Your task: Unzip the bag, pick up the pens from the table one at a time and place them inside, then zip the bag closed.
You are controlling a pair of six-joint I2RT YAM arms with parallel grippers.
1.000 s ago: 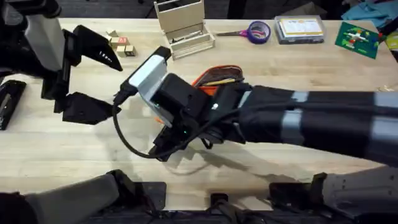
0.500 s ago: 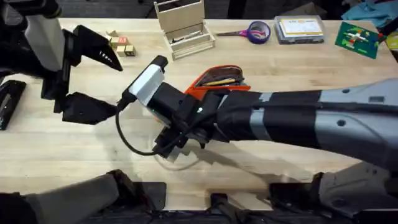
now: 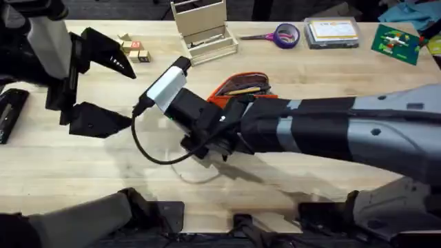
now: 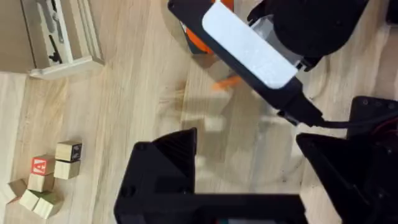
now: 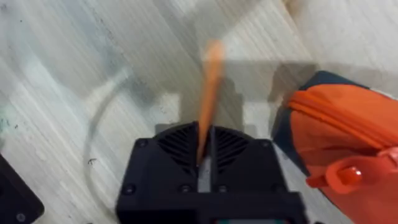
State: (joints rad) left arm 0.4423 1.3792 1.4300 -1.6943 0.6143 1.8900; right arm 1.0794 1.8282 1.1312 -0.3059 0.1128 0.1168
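The orange bag (image 3: 242,84) lies at the table's (image 3: 83,172) middle with its top gaping; a slim tan thing shows in the opening. My right arm reaches across from the lower right, its wrist (image 3: 200,117) just left of the bag. The right gripper (image 5: 205,134) is shut on the orange pen (image 5: 211,81), which sticks straight out past its fingers over the bare wood, with the bag (image 5: 336,124) close beside it. The pen (image 4: 224,82) shows blurred under the right wrist. My left gripper (image 3: 120,93) hangs open and empty at the left (image 4: 245,140).
A wooden box (image 3: 203,31), purple-handled scissors (image 3: 281,34), a clear plastic case (image 3: 333,31) and a green card (image 3: 396,41) line the far edge. Letter blocks (image 3: 134,49) sit at the far left, and a black object (image 3: 10,114) lies at the left edge.
The right gripper with the orange pen has shifted slightly away from the table's near edge and closer to the bag. The left arm has not moved.
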